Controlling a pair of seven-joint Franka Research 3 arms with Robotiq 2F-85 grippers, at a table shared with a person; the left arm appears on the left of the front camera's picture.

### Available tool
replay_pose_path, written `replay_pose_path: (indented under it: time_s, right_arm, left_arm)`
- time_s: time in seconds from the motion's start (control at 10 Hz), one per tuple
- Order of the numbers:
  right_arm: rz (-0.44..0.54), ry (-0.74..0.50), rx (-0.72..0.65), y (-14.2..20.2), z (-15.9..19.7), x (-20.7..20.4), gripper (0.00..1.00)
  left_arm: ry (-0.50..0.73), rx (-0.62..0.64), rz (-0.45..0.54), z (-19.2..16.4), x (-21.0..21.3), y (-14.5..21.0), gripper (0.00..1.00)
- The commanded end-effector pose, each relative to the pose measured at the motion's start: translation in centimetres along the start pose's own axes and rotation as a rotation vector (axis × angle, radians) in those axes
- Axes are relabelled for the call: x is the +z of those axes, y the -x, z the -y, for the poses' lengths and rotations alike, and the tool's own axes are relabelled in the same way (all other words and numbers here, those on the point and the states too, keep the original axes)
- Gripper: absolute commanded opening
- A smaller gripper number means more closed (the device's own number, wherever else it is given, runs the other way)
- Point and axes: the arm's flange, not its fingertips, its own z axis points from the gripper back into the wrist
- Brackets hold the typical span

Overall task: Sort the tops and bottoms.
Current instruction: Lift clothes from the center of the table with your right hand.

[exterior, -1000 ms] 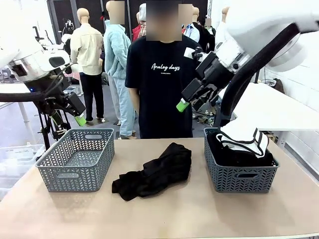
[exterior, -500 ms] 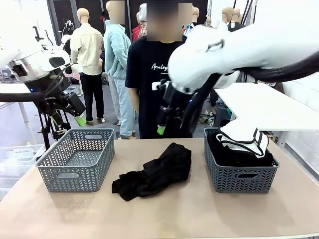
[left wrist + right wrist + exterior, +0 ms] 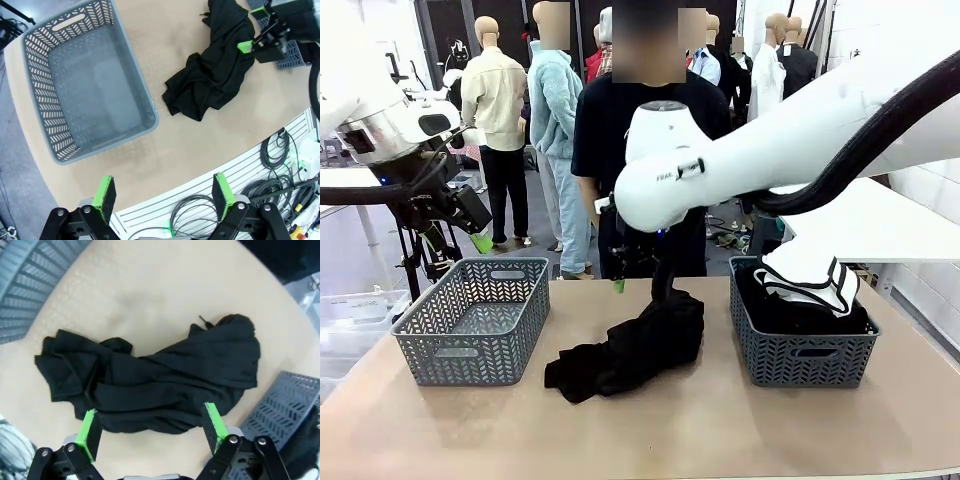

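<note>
Your right gripper (image 3: 150, 432) has swung down from high in the air to above the crumpled black garment (image 3: 630, 345), fingers open; left gripper (image 3: 165, 197) fingers open too.

Person (image 3: 620, 130) in black tee at far side; cables (image 3: 270, 165) under table edge.

Right white arm reaches across centre, its black green-padded end effector (image 3: 150, 430) open, pointing down. Left end effector (image 3: 165, 197) open, raised at left.
</note>
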Motion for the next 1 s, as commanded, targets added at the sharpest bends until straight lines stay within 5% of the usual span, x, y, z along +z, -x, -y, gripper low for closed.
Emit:
replay_pose_path:
  time_s: [0.0,0.3,0.6,0.9]
  right_arm:
    - [-0.013,0.051,-0.053,0.1,-0.6,-1.6,1.00]
    - [-0.072,-0.043,-0.132,1.1,1.0,-1.9,1.00]
    - [-0.035,0.016,-0.052,0.3,-0.1,-2.5,1.00]
    - [-0.052,0.065,-0.218,-1.0,2.3,-5.3,1.00]
  left_arm:
    - [0.008,-0.011,0.002,-0.3,0.1,0.1,1.00]
    - [0.008,-0.011,0.002,-0.3,0.1,0.1,1.00]
    - [0.008,-0.011,0.002,-0.3,0.1,0.1,1.00]
    - [0.008,-0.011,0.002,-0.3,0.1,0.1,1.00]
